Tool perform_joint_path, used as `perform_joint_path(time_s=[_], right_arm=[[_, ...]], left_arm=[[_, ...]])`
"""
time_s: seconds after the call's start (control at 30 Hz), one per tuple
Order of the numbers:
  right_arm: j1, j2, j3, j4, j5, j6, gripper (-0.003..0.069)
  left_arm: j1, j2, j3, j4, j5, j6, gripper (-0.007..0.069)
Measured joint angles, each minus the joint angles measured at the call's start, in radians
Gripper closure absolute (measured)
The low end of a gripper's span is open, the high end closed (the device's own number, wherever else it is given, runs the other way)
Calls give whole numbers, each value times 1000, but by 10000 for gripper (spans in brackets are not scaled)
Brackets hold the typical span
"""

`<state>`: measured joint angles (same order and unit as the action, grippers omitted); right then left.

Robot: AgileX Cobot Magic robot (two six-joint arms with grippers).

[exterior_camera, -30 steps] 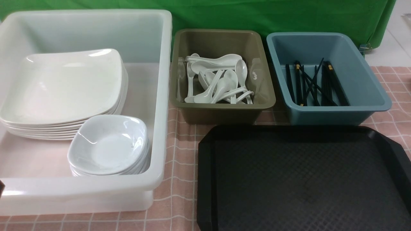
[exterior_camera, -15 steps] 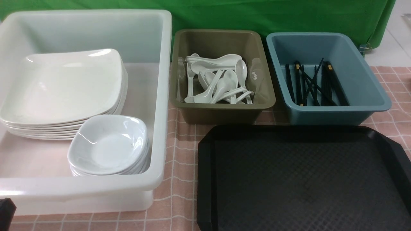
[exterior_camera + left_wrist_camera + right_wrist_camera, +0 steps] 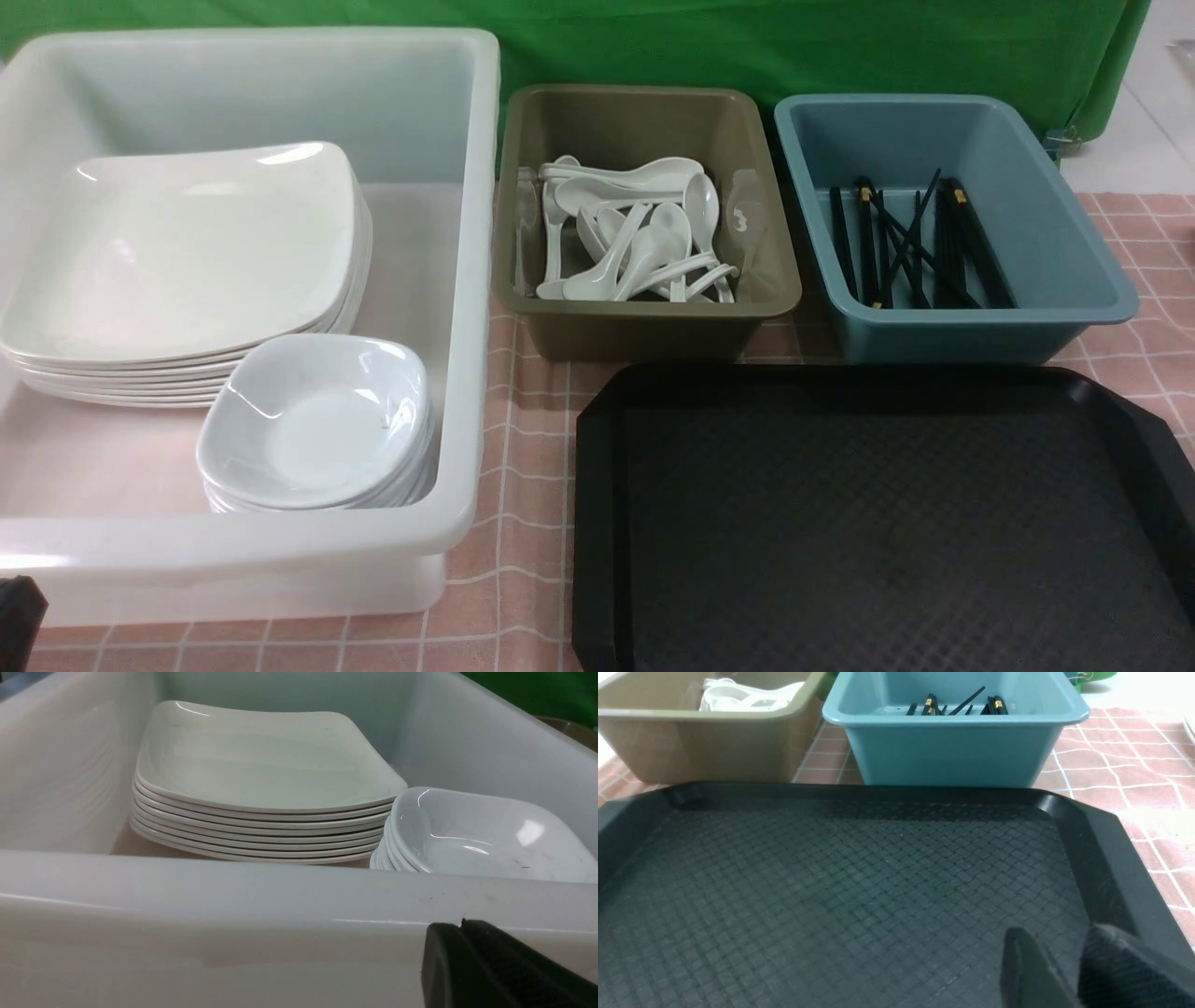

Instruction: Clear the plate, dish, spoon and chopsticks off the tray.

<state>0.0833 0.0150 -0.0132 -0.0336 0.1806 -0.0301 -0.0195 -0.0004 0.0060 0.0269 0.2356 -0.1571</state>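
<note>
Pink checked cloth (image 3: 523,560) under a green backdrop (image 3: 747,42) carries everything. Low at the near edge, the left gripper (image 3: 462,926) sits with its jaws pressed together, empty, just outside the white tub's (image 3: 233,551) near wall. Over the tray's (image 3: 1101,830) near right corner the right gripper (image 3: 1069,952) hovers, jaws parted, holding nothing. Inside the tub the plate (image 3: 187,252) tops its stack beside the dish (image 3: 313,425). Spoons (image 3: 635,243) fill the olive tub (image 3: 644,327), chopsticks (image 3: 910,247) the blue tub (image 3: 943,331).

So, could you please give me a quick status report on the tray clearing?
Left gripper shut, empty; right gripper open, empty. Black textured plastic tray bare. Nothing in the way.
</note>
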Motion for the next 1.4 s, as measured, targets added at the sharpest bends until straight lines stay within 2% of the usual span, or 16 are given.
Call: perform_joint_path(time_s=[1.4], right_arm=[[0,0,0,0,0,0,419]], left_arm=[[0,0,0,0,-7,12,604]])
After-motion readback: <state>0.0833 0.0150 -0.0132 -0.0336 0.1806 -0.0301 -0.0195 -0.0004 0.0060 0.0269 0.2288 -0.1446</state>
